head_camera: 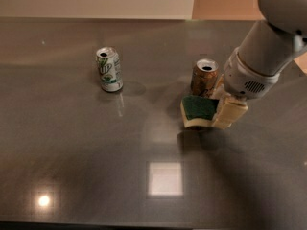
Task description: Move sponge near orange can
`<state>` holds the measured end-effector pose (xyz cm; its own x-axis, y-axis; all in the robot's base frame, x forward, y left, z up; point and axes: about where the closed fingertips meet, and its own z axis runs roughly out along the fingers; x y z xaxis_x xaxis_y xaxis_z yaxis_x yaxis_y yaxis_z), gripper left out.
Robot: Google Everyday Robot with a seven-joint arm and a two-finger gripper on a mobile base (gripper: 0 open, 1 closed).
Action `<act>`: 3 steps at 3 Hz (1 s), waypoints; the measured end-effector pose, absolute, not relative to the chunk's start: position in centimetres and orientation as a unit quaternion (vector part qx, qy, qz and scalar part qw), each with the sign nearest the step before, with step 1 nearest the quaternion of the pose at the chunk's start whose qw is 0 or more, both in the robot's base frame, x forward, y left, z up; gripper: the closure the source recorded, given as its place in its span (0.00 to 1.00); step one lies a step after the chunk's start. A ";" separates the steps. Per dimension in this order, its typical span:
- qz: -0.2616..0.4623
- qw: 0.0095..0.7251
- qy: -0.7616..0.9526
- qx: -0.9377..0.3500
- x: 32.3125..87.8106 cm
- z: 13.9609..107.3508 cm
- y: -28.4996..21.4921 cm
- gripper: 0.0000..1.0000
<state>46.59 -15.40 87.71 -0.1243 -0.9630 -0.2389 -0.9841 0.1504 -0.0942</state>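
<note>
1. Desk (72,143): dark grey, glossy, fills most of the view. It carries two cans. A pale wall strip runs along the far edge.
2. Arm (268,47): grey-white, comes in from the upper right and slants down-left to a ribbed collar w/ a vent grille.
3. Tool (219,113): at the arm's low end, right of centre, just in front-right of the orange can. Its cream fingers (231,112) are closed in on the sponge's right end, so it has hold of it.
4. Sponge (198,110): pinched in the tool and tilted, w/ the dark green top facing the camera and pale yellow foam along the left and bottom edges. It sits just in front of the orange can, near it. Its shadow lies right below; it is held clear of the desk.
5. White-and-green can (109,69): upright, well left of the sponge; the label reads "UP" in green, the rest is too small to read.
6. Orange can (204,76): upright, brownish-orange w/ a silver top and open mouth. The marking isn't legible.
7. Glare on the near desk: a square patch (165,178) and a round spot (44,201).
</note>
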 end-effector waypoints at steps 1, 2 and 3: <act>0.028 0.121 0.769 -0.627 48.4 87.1 -17.6 0.82; 0.014 0.121 0.780 -0.614 50.0 86.6 -19.0 0.59; 0.005 0.117 0.778 -0.617 50.9 85.9 -19.6 0.35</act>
